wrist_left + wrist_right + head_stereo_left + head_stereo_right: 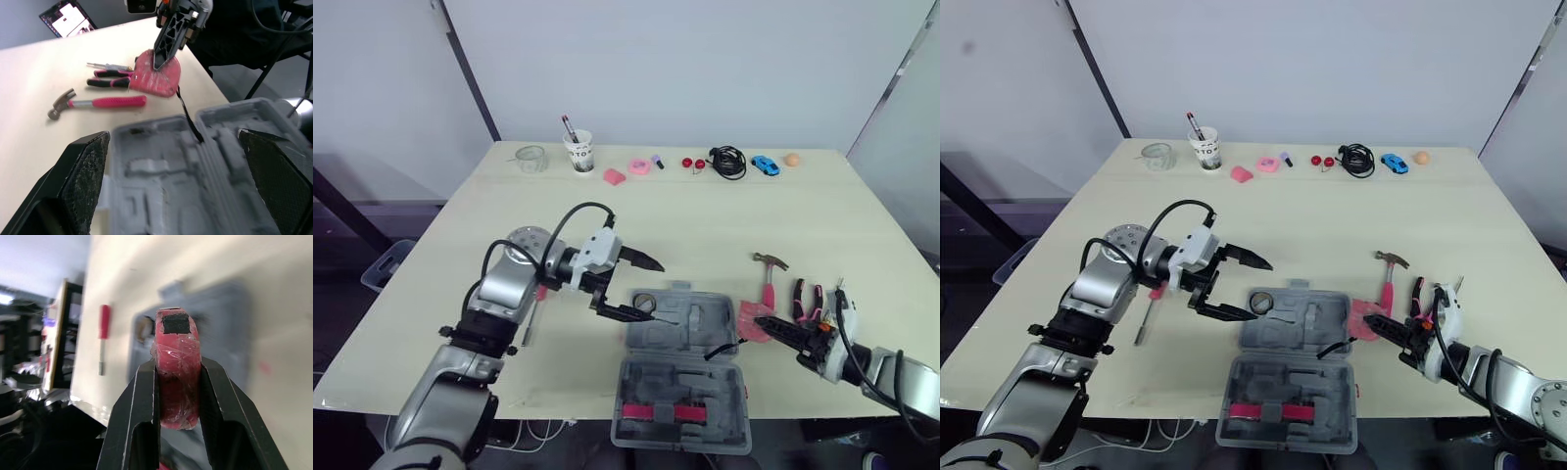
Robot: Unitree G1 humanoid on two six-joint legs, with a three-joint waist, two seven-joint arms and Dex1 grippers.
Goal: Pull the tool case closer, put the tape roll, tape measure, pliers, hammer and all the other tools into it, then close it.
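A pale table (pixel 705 215) carries a grey tool case (pixel 685 392), lying open at the near edge with its two halves one behind the other; everything below is placed from that case.

My left gripper (pixel 651 290) hovers over the case's far-left corner, its fingers spread wide and holding nothing; my right gripper (pixel 177 367) sits at the case's right side, level with the far half, clamped on the red tape measure (pixel 754 320).

The hammer (pixel 769 277) lies just beyond the case's far-right corner, pink handle pointing back toward me; the pliers (pixel 806 302) lie further right of it; a red-handled screwdriver (pixel 533 315) lies off the case's left side.

The tape measure hangs just outside the case's right rim, its black strap trailing over the rim into the tray; the open pockets lie directly to the left of my right gripper, so I judge a short carry leftward is what the drop needs; my right arm is plainly the nearer one.

What looks like the tape roll (pixel 644 304) sits in the case's far-left pocket.
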